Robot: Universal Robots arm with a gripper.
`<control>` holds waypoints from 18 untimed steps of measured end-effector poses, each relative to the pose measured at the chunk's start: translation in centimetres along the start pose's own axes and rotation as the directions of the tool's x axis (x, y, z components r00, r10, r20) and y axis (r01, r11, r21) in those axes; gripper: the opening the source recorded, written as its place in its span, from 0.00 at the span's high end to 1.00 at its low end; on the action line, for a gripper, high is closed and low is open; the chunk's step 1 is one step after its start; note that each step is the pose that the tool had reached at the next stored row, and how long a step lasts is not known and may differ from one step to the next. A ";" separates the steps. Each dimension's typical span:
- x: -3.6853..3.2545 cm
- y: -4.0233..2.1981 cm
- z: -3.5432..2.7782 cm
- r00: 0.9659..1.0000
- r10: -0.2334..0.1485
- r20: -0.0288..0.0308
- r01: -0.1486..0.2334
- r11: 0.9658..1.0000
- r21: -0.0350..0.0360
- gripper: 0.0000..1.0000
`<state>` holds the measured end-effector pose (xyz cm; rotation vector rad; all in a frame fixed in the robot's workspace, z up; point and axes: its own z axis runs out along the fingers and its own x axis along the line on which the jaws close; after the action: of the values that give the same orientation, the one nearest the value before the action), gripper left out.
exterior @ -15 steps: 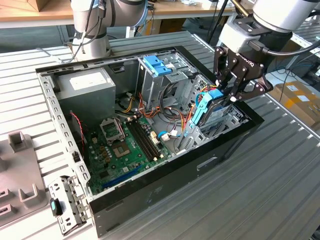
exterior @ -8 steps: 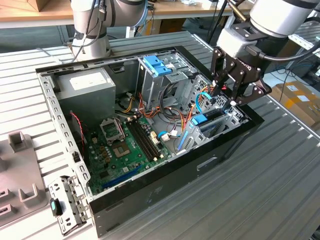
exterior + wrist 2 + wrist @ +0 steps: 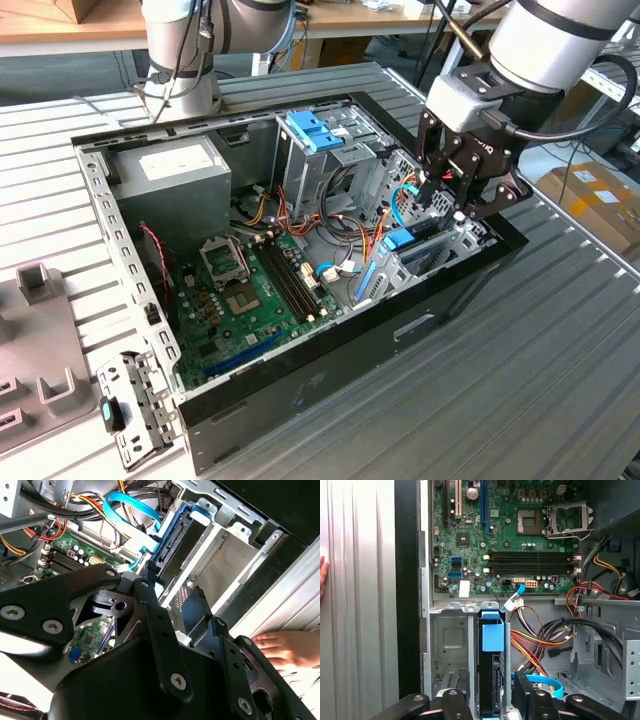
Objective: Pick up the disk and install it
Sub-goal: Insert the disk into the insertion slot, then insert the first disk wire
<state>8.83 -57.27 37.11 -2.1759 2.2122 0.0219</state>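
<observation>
The disk [image 3: 491, 680] stands on edge in a slot of the metal drive bay [image 3: 451, 640] at the front corner of the open computer case [image 3: 330, 370]. Its light-blue carrier tab [image 3: 493, 636] points toward the motherboard. In the exterior view the disk [image 3: 399, 239] shows as a dark body with a blue tab at the top of the bay, under my gripper [image 3: 447, 205]. My gripper [image 3: 492, 702] straddles the disk's outer end, one black finger [image 3: 456, 702] on each side with a small gap, so it is open. In the second wrist view the gripper [image 3: 172, 592] hovers at the end of the disk [image 3: 182, 545].
A person's hand [image 3: 285, 650] rests on the ribbed table just outside the case wall, also seen as the hand [image 3: 322, 577]. Bundled cables [image 3: 545, 640] and a blue data cable [image 3: 130, 502] lie beside the bay. The motherboard [image 3: 250, 290], power supply [image 3: 165, 170] and upper drive cage [image 3: 315, 135] stand inside the case.
</observation>
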 end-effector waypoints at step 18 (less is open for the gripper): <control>-0.61 0.14 1.33 0.999 -0.001 -0.035 0.001 1.000 0.001 0.51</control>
<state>8.72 -56.60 35.80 -2.1935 2.2292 -0.0167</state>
